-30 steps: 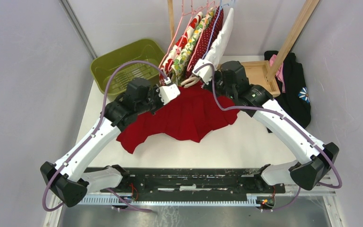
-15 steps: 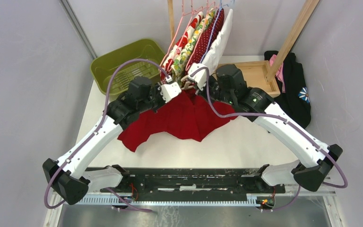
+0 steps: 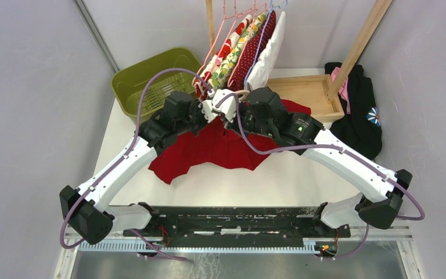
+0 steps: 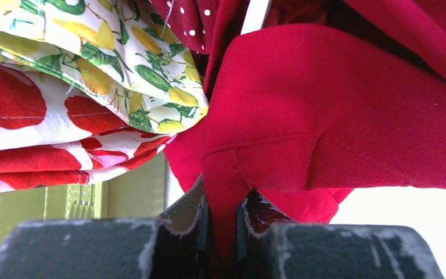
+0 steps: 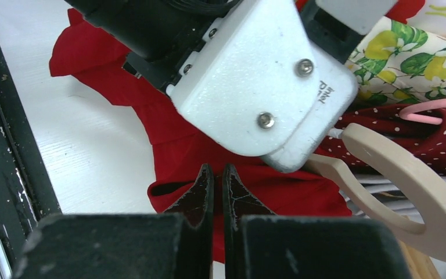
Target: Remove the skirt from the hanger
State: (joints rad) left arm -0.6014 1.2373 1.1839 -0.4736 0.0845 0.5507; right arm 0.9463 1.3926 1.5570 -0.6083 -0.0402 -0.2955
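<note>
The left jaws pinch the red skirt (image 4: 325, 116) at its waistband, its hem on the tabletop (image 3: 290, 180). The right jaws are closed on a fold of the skirt, beside the wooden hanger (image 5: 395, 168). Separation looks in hand; next, skirt and hanger need pulling apart.

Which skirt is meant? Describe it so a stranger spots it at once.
Find the hanging garments at the back of the white table. Just in front, the red skirt spreads over the tabletop, pinched by the left end effector. Unlike its printed, dotted and white neighbours, it is plain red.
</note>
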